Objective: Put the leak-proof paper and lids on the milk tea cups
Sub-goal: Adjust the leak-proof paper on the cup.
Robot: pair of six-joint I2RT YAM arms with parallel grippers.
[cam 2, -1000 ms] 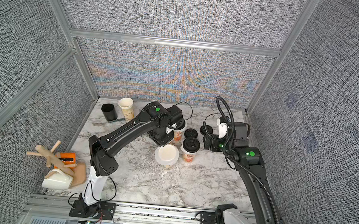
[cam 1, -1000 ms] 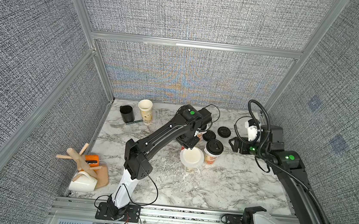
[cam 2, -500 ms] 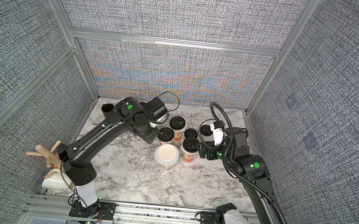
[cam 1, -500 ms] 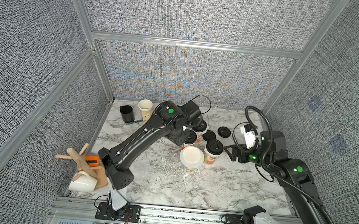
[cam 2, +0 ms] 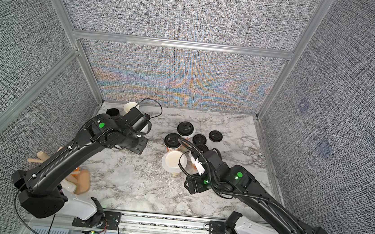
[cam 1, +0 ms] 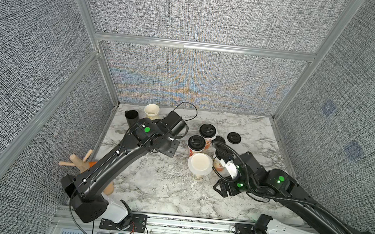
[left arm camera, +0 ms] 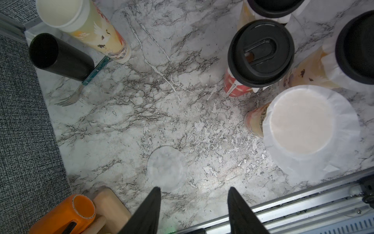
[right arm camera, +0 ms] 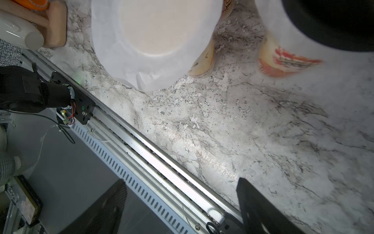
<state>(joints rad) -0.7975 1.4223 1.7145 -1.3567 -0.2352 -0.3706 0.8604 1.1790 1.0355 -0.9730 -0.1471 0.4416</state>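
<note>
Several milk tea cups stand mid-table. The front cup (cam 1: pixel 197 176) (left arm camera: pixel 255 121) carries a leak-proof paper (cam 1: pixel 200 164) (cam 2: pixel 173 162) (left arm camera: pixel 303 129) (right arm camera: pixel 153 30) draped over its mouth. Two cups behind it (cam 1: pixel 207 131) (cam 1: pixel 197 143) wear black lids, and a lidded one (right arm camera: pixel 283 58) is part hidden by the right arm. An uncovered cup (cam 1: pixel 152 111) (left arm camera: pixel 60 12) stands at the back left. A loose leak-proof paper (cam 1: pixel 150 177) (left arm camera: pixel 167 168) lies flat on the marble. My left gripper (left arm camera: pixel 193 190) hangs open and empty high above the table, near that sheet. My right gripper (right arm camera: pixel 182 182) (cam 1: pixel 221 189) is open and empty over the front edge.
A black mug (cam 1: pixel 131 117) and a fork (left arm camera: pixel 81 91) sit at the back left. A wooden rack (cam 1: pixel 76 160), an orange mug (left arm camera: pixel 66 214) and a white mug (right arm camera: pixel 16 30) crowd the front left. Loose black lids (cam 1: pixel 233 137) lie back right. A metal rail (cam 1: pixel 183 222) borders the front.
My left arm has drawn back leftward from the cup cluster with its jaws opening, the paper staying on the front cup. My right arm has swung from the back right toward the front edge.
</note>
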